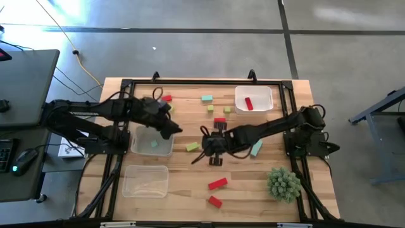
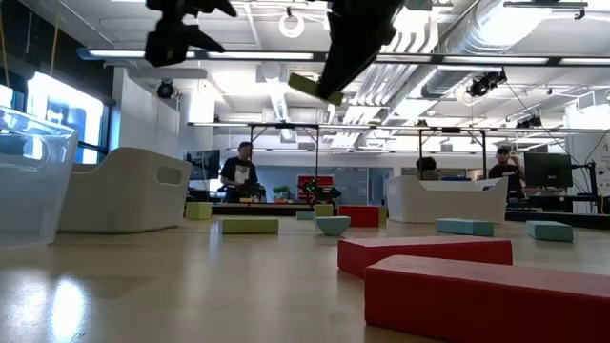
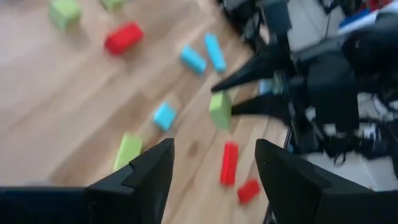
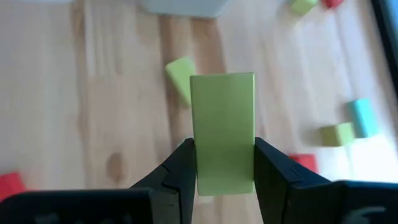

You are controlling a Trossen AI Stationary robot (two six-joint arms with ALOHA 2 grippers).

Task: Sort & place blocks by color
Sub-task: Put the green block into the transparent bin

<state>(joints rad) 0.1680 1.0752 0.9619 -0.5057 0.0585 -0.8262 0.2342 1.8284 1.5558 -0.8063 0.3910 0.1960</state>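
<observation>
Right at the table's middle: your right gripper [image 4: 224, 171] clenches a yellow-green block [image 4: 222, 130] upright between its fingers, lifted clear of the wood.
Grip check: the block fills the jaws squarely in the right wrist view; you likely need no regrasp, so keep the wrist level while you carry.
Step in hand: by my reading you are hauling this block to a tray; settle which tray takes yellow-green before you travel.
Nearest tray: the middle-left tray [image 1: 152, 140] lies just beside the lifted block, with one pale block inside whose colour I cannot tell.
How to place: go over the rim, lower inside the walls, then let go low so the block does not bounce out.
Watch out: your left gripper [image 1: 169, 126], part open and empty, hangs by that same tray's edge; move it aside or steer round it.
Front tray: the near-left tray [image 1: 146, 180] looks empty.
Far tray: the far-right tray [image 1: 254, 99] holds one red block [image 1: 249, 104].
Count, trays: three.
Count, red loose: about four on the table.
Count, yellow-green loose: about three or four, besides the one you hold.
Count, teal loose: about two in the high view.
Near-right corner: a spiky plant ball [image 1: 283, 183] sits well apart.
</observation>
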